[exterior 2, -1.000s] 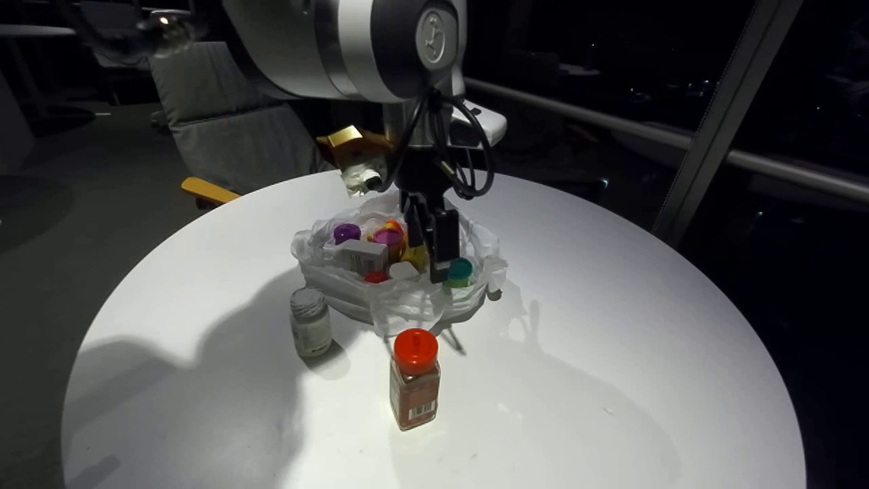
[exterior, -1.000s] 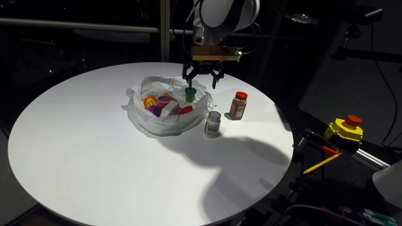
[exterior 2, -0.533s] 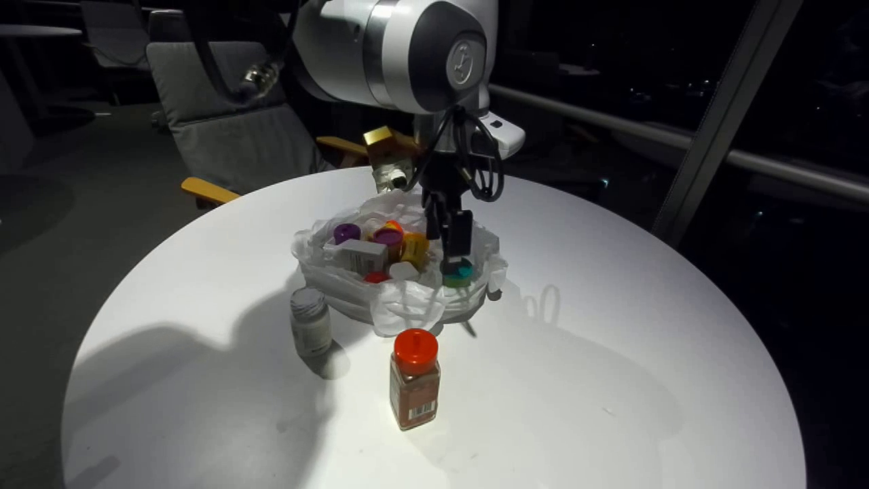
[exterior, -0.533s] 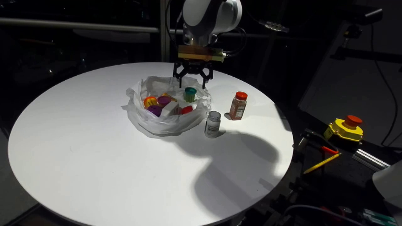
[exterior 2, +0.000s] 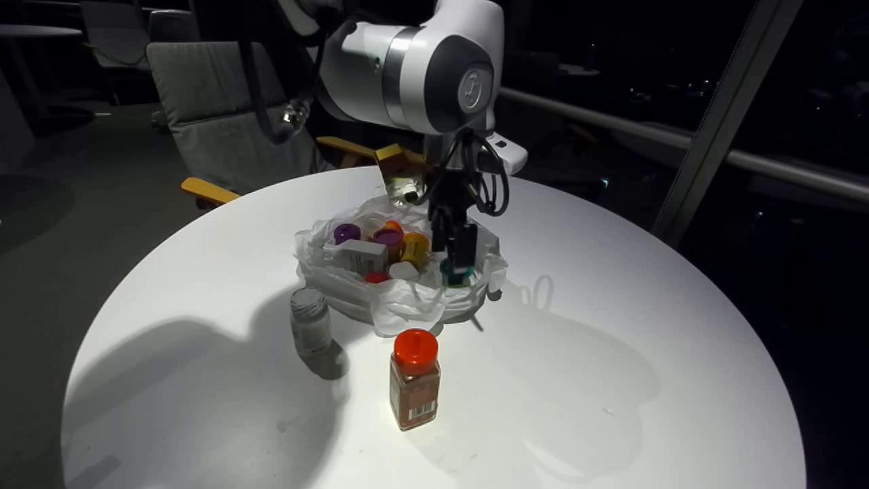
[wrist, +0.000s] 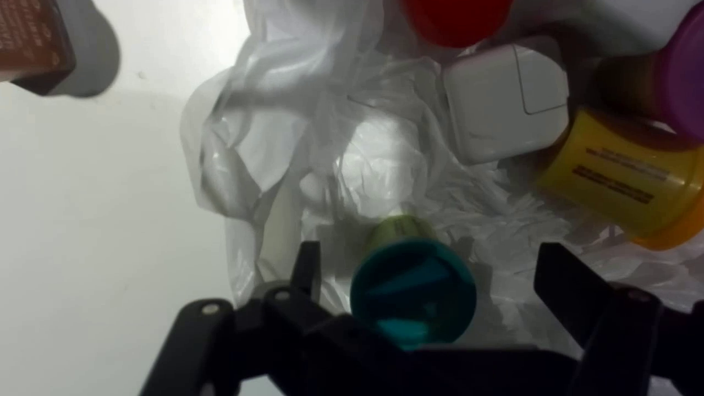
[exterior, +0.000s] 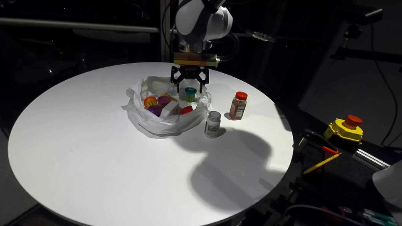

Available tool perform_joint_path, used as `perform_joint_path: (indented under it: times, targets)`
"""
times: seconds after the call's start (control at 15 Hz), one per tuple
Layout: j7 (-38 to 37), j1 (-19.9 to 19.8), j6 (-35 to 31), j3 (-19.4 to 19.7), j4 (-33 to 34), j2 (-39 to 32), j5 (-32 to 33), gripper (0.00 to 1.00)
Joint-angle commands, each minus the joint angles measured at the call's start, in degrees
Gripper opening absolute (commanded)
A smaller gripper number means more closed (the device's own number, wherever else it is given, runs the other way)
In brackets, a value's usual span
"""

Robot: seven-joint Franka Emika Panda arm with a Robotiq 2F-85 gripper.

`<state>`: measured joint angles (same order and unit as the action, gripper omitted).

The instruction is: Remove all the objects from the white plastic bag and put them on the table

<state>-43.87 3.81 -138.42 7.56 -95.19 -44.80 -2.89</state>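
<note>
Your jaws are spread wide, with nothing in their grip. In the wrist view, the jar with the teal lid (wrist: 412,291) is at the bottom middle, between the two tips, with a gap on each side. I can't tell if the tips are above the lid or beside it. The jar is inside the white plastic bag (exterior: 163,127), in its right part in both exterior views. At the upper right of the wrist view, you have a yellow jar (wrist: 610,173), a white blocky thing (wrist: 498,107), a purple lid (wrist: 685,80) and a red lid (wrist: 459,19). In an exterior view, a white bottle (exterior: 212,125) and a red-capped bottle (exterior: 237,106) stand on the tabletop (exterior: 110,169), right of the bag.
</note>
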Motion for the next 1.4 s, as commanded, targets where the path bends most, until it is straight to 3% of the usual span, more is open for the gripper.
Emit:
perform_joint_path:
  times: [0.0,0.4,0.67,0.93,1.33]
  targets:
    - [-0.35,-0.24,2.50,0.69,4.24,-2.06,-0.94,0.74]
    - [-0.05,-0.75,3.46,0.82,4.12,-0.99,-1.09,0.29]
    - [-0.88,0.73,3.32,1.22,0.47,3.83,-0.36,0.29]
    - [-3.73,5.94,4.36,2.19,-6.07,12.81,3.51,0.29]
    - [-5.95,12.23,7.42,-3.70,-16.92,22.66,7.38,0.29]
